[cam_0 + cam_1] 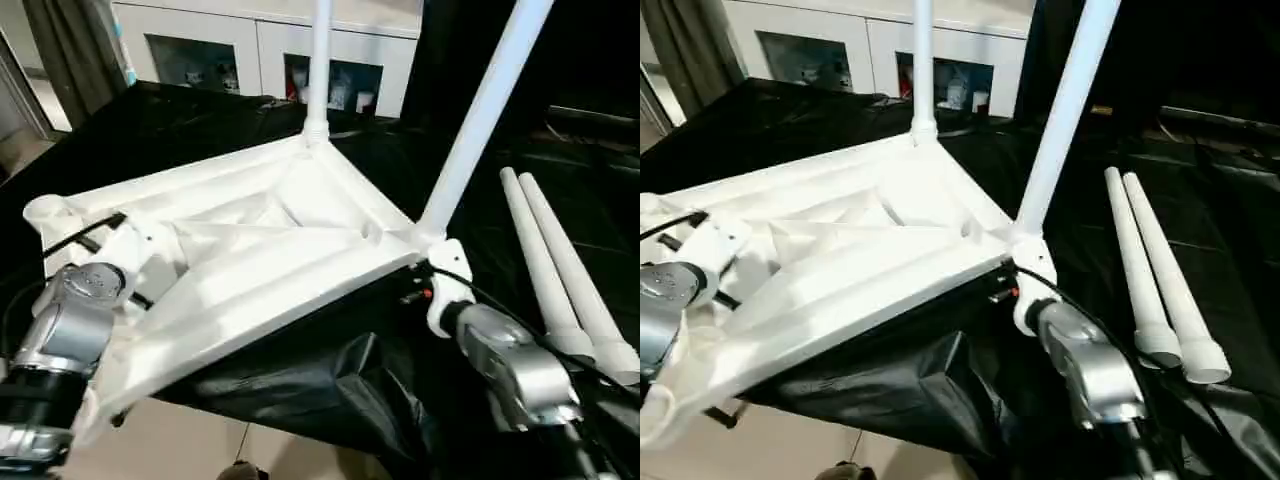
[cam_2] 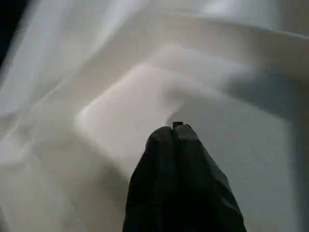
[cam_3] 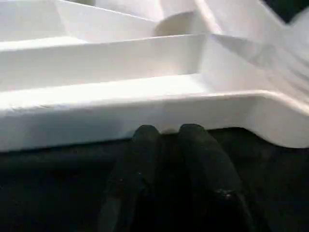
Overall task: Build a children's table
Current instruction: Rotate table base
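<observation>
A black cloth [image 1: 330,390] covers the work surface and hangs in folds off its near edge above a pale floor [image 1: 200,445]. Behind it stands a white cabinet [image 1: 270,45] with glass-fronted compartments, and a dark curtain [image 1: 70,45] hangs at the far left.

The white plastic rectangular tabletop [image 1: 250,260] lies upside down on the cloth, ribbed underside up, one corner jutting past the table's near edge. Four long tapered white tube legs are in sight — two fitted legs [image 1: 480,115] rising from corner sockets, and two loose legs [image 1: 560,265] lying side by side on the cloth to the right.

The left gripper [image 2: 175,133] has its black fingers pressed together with nothing between them, its tip over the ribbed underside. The right gripper [image 3: 169,133] sits at the tabletop's rim by the nearer fitted leg, its fingers close together — whether they grip the edge I cannot tell.
</observation>
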### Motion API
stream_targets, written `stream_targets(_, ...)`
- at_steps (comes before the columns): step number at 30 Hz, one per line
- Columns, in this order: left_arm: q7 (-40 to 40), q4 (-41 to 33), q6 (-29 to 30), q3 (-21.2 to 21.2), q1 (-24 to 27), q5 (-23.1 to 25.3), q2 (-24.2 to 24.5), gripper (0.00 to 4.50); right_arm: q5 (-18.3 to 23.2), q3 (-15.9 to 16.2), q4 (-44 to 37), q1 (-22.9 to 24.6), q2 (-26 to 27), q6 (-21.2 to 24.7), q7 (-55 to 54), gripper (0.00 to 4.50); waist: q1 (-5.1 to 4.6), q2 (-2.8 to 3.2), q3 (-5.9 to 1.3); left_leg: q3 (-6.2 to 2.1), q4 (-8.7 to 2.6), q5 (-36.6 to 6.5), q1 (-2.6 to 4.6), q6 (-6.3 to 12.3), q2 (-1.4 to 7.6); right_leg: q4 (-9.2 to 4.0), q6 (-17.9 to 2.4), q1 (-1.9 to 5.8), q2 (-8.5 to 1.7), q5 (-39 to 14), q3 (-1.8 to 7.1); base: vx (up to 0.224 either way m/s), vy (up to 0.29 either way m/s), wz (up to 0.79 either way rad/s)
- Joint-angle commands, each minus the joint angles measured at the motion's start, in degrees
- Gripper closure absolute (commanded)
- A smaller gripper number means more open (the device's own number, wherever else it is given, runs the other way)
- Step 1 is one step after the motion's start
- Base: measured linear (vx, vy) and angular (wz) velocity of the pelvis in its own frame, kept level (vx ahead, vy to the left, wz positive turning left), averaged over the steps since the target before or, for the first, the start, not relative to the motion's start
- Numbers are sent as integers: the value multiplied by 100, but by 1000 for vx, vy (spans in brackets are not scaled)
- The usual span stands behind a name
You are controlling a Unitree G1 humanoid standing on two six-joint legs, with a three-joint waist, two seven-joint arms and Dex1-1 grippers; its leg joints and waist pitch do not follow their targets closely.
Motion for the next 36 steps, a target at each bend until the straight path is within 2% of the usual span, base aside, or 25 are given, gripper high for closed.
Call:
stream_targets(1, -467, -186, -108, -272, 99, -126, 92, 450, -82, 39, 233, -151, 59, -142, 10, 395, -12, 19, -400, -51, -439, -1191, 154, -155, 177, -339, -1194, 214, -264, -454, 242, 0, 0, 0)
stream_targets(3, -802, -333, -170, -356, 97, -263, 170, 450, -123, 77, 462, -300, 110, -238, 41, 422, -4, 39, -404, -45, -431, -1070, 150, -135, 174, -316, -1237, 219, -267, -313, 241, 0, 0, 0)
stream_targets(6, -1131, -488, -376, -435, 90, -405, 258, 450, -154, 110, 674, -435, 156, -334, 72, 447, 0, 36, -396, -43, -438, -1202, 166, -180, 171, -323, -1230, 217, -271, -464, 243, 0, 0, 0)
stream_targets(7, -1610, -795, -448, -523, 88, -691, 354, 450, -168, 112, 856, -561, 204, -420, 101, 447, -16, -100, -396, -27, -445, -1222, 159, -165, 175, -335, -1217, 228, -271, -536, 242, 0, 0, 0)
stream_targets(8, -1923, -972, -513, -559, 107, -894, 388, 450, -172, 122, 932, -614, 218, -464, 128, 447, 25, -38, -405, -41, -446, -1205, 172, -161, 183, -318, -1253, 225, -315, -684, 248, 0, 0, 0)
stream_targets(9, -2197, -1126, -522, -610, 121, -1055, 417, 450, -173, 129, 992, -656, 229, -494, 147, 447, 13, -54, -385, -31, -453, -1240, 177, -197, 192, -328, -1261, 202, -298, -717, 251, 0, 0, 0)
stream_targets(10, -2323, -1194, -526, -635, 129, -1126, 429, 450, -173, 134, 1017, -672, 233, -507, 157, 447, -14, -43, -376, -29, -461, -1262, 166, -210, 194, -320, -1235, 203, -263, -686, 251, 0, 0, 0)
stream_targets(12, -2613, -1351, -692, -706, 136, -1318, 400, 450, -188, 143, 1117, -720, 249, -560, 197, 447, -7, -59, -391, -27, -452, -1196, 182, -236, 182, -301, -1201, 209, -267, -581, 250, 0, 0, 0)
stream_targets(17, -3039, -1444, -665, -994, -72, -1599, 97, 450, -226, 139, 1279, -803, 296, -678, 267, 447, -15, -81, -413, -4, -414, -850, 174, -204, 156, -251, -1287, 248, -251, -34, 249, 0, 0, 0)
stream_targets(19, -3124, -1282, -743, -1157, -219, -1652, -108, 450, -227, 130, 1299, -822, 298, -707, 293, 447, -12, -49, -419, -5, -400, -829, 174, -192, 153, -251, -1295, 264, -256, 1, 255, 0, 0, 0)
stream_targets(21, -3168, -1120, -880, -1280, -323, -1640, -253, 450, -228, 121, 1307, -828, 287, -732, 306, 447, -13, -71, -410, -2, -407, -951, 169, -210, 147, -273, -1278, 269, -253, -164, 257, 0, 0, 0)
stream_targets(22, -3004, -679, -1186, -1392, -508, -1454, -498, 450, -218, 79, 1166, -773, 223, -692, 293, 447, -15, -5, -411, -19, -409, -1024, 167, -248, 154, -265, -1263, 274, -260, -227, 262, 0, 0, 0)
stream_targets(23, -3004, -679, -1186, -1392, -508, -1454, -498, 450, -218, 79, 1166, -773, 223, -692, 293, 447, -30, -36, -390, 3, -411, -1133, 182, -244, 135, -323, -1220, 245, -227, -363, 263, 0, 0, 0)
stream_targets(24, -2881, -336, -1443, -1464, -652, -1320, -656, 450, -205, 38, 1062, -734, 171, -670, 281, 447, -17, -24, -404, -16, -408, -1238, 182, -295, 146, -304, -1205, 273, -253, -450, 274, 0, 0, 0)
stream_targets(25, -2834, -228, -1492, -1467, -700, -1292, -707, 450, -203, 23, 1024, -723, 151, -660, 273, 447, -11, -39, -405, -17, -412, -1357, 197, -324, 152, -325, -1161, 260, -256, -604, 275, 0, 0, 0)
stream_targets(27, -2603, 169, -1703, -1494, -884, -1162, -864, 450, -200, -53, 860, -665, 70, -605, 258, 447, -21, -16, -403, -26, -414, -1424, 189, -349, 155, -328, -1132, 266, -255, -685, 277, 0, 0, 0)
stream_targets(28, -2390, 513, -1926, -1537, -1046, -1020, -979, 450, -179, -138, 677, -595, -8, -534, 238, 447, -15, -40, -405, -24, -409, -1476, 199, -342, 156, -344, -1101, 261, -258, -762, 280, 0, 0, 0)
stream_targets(29, -2390, 513, -1926, -1537, -1046, -1020, -979, 450, -179, -138, 677, -595, -8, -534, 238, 447, -13, -52, -391, -23, -415, -1474, 189, -315, 144, -377, -1053, 266, -240, -828, 281, 0, 0, 0)
stream_targets(30, -2176, 825, -2181, -1586, -1199, -873, -1070, 450, -158, -221, 502, -528, -80, -460, 215, 447, -7, -19, -403, -34, -409, -1474, 189, -319, 150, -361, -1040, 267, -254, -830, 282, 0, 0, 0)
stream_targets(31, -1997, 1112, -2353, -1621, -1345, -778, -1155, 450, -146, -303, 341, -465, -144, -394, 208, 447, 2, -38, -401, -31, -405, -1525, 196, -294, 148, -391, -975, 259, -245, -914, 282, 0, 0, 0)
stream_targets(33, -1430, 1966, -2871, -1671, -1803, -541, -1451, 450, -92, -539, -189, -249, -366, -196, 193, 447, 7, -34, -404, -48, -413, -1624, 195, -292, 156, -411, -904, 262, -252, -1085, 274, 0, 0, 0)
stream_targets(35, -1160, 2296, -3083, -1726, -1975, -394, -1543, 450, -73, -614, -370, -180, -445, -134, 188, 447, 38, -26, -412, -52, -408, -1639, 212, -294, 160, -423, -855, 256, -257, -1149, 271, 0, 0, 0)
stream_targets(36, -1027, 2453, -3190, -1758, -2053, -313, -1577, 450, -67, -642, -439, -158, -475, -111, 185, 447, 25, -39, -405, -69, -420, -1653, 182, -301, 159, -420, -845, 273, -266, -1192, 265, 0, 0, 0)
